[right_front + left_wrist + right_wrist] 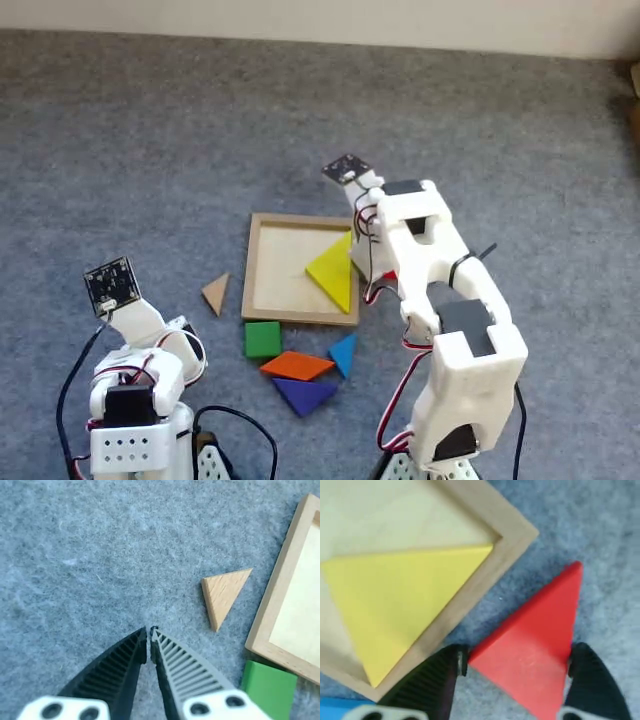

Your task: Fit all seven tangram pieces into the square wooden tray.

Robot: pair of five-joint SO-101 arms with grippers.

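Note:
The square wooden tray (265, 265) lies mid-carpet with a large yellow triangle (335, 270) in its right half. In the right wrist view, my right gripper (515, 665) is shut on a red triangle (530, 640), one finger at each side, just outside the tray corner (512, 532) and next to the yellow triangle (405, 590). A sliver of the red triangle (390, 275) peeks from under the right arm (430, 260). My left gripper (150, 630) is shut and empty above the carpet, a short way from a small wood-coloured triangle (224, 594) beside the tray rim (275, 605).
In front of the tray lie a green square (262, 339), an orange parallelogram (297, 365), a small blue triangle (343, 353) and a purple triangle (303, 395). The wood-coloured triangle (215, 293) sits left of the tray. The left arm (150, 345) stands at the front left.

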